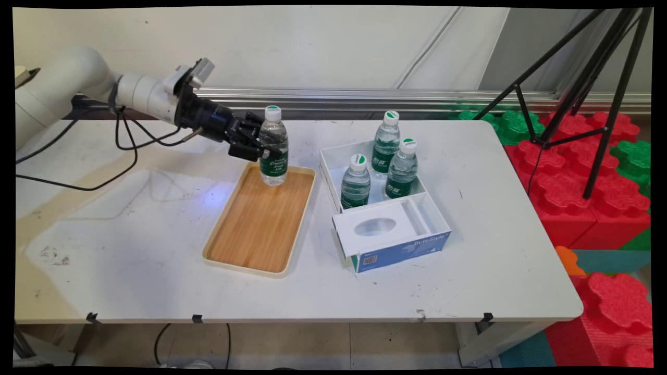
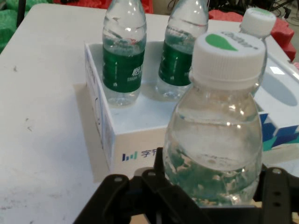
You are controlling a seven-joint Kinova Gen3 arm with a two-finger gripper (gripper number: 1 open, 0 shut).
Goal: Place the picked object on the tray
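Gripping a clear plastic water bottle with a green label and white cap (image 1: 273, 148), the black two-finger gripper (image 1: 260, 150) has its fingers clamped at the top edge of the label band. Bottle upright, base just above the far end of the rectangular bamboo tray with a cream rim (image 1: 224, 224), left of centre on the white table (image 1: 130, 260). Just right of the tray: an open white cardboard box with blue print (image 1: 388, 242), three matching bottles (image 1: 386, 146) standing in its far compartment.
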